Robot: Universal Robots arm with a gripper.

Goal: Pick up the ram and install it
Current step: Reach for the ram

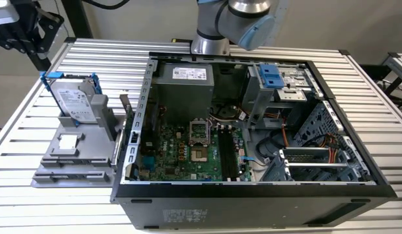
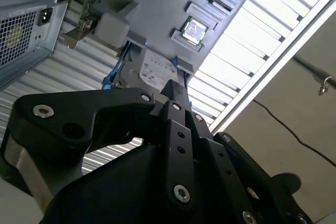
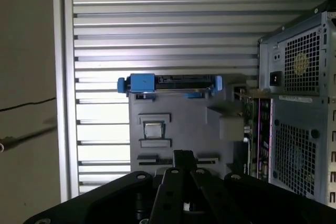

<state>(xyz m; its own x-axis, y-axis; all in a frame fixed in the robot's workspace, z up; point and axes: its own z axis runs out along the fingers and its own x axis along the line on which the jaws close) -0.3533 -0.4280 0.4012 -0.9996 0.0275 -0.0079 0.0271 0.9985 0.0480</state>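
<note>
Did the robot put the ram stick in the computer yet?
Not yet. Nothing looks done: the long black slots on the motherboard look empty. The gripper is shut, holding nothing, near the gray holder. A thin board at the holder's edge may be the ram. Picking up and installing are both left.

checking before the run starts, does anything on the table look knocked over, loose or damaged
Nothing stands out. The open computer case lies flat on the slatted table, and the hard drive stands on edge in the grey holder beside it. I see no spill or breakage.
</note>
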